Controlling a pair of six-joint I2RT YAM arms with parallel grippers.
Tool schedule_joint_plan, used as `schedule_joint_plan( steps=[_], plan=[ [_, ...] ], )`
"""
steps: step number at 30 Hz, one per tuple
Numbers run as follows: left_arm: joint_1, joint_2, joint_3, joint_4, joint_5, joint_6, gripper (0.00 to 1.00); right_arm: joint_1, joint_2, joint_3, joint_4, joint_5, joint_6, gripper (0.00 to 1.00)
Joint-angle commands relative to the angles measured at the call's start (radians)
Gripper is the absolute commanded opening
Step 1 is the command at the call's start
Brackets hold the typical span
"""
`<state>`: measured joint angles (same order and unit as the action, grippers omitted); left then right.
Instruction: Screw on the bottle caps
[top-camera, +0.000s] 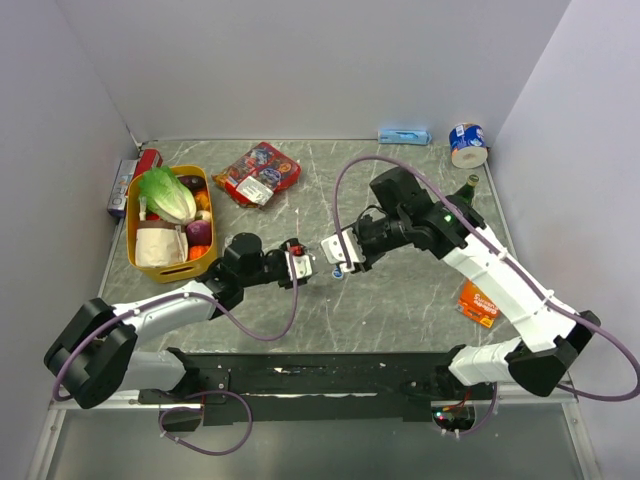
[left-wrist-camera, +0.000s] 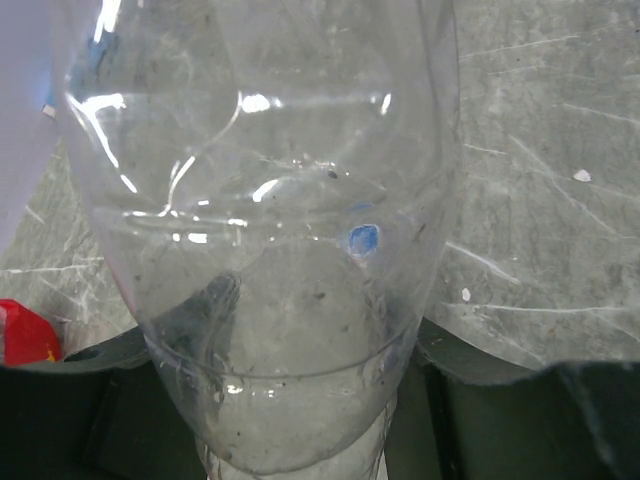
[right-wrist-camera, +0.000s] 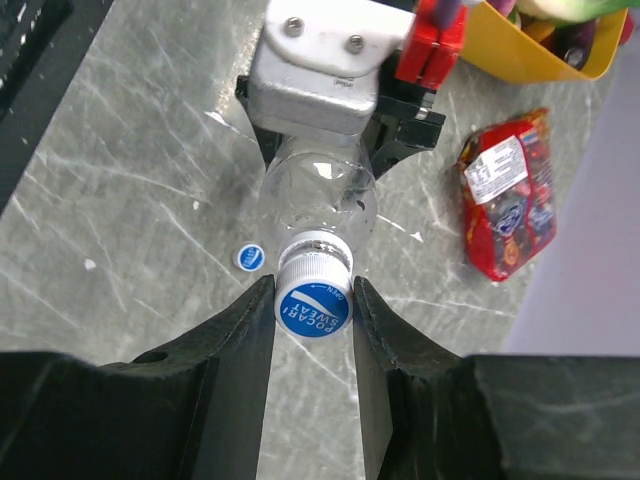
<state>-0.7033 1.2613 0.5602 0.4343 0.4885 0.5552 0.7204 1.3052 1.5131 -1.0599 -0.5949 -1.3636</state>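
Right gripper (right-wrist-camera: 313, 296): jaws narrow, both black fingers (right-wrist-camera: 245, 340) pressed against the sides of a blue cap (right-wrist-camera: 313, 309) with white lettering on top. That cap sits on the white-ringed neck of the clear bottle (right-wrist-camera: 318, 205). Left gripper (top-camera: 300, 266): jaws part-open and clamped around the far, wider end of the same bottle. In the left wrist view the transparent body (left-wrist-camera: 260, 250) fills most of the frame. The bottle spans the gap between the two grippers, neck toward the right arm, over the middle of the grey marbled table (top-camera: 400, 310). It hangs above the surface, held by both grippers. Count of caps: two. One is on the neck in the right grip; a second blue cap (right-wrist-camera: 250, 257) lies loose and flat on the table just beside the bottle, touching neither gripper. Count of clear bottles seen: one. Elsewhere there is one green glass bottle (top-camera: 470, 188) upright near the right arm, one blue-and-white tin (top-camera: 467, 143) at the back right corner, one red snack packet (top-camera: 258, 172), one orange packet (top-camera: 480, 302), and one yellow basket (top-camera: 131, 240) of produce at left.
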Motion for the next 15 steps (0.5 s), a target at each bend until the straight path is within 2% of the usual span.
schedule_joint_plan(
  steps=[1, 6, 15],
  plan=[
    [-0.009, -0.042, 0.008, 0.225, 0.030, -0.015, 0.01, 0.010, 0.046, 0.038, -0.026, -0.042, 0.133, 0.37],
    [-0.009, -0.065, -0.042, 0.342, -0.031, -0.070, 0.01, 0.005, 0.066, 0.050, -0.038, -0.025, 0.193, 0.36],
    [-0.009, -0.073, -0.072, 0.397, -0.030, -0.107, 0.01, -0.041, 0.071, 0.081, 0.063, -0.014, 0.368, 0.34]
  ],
)
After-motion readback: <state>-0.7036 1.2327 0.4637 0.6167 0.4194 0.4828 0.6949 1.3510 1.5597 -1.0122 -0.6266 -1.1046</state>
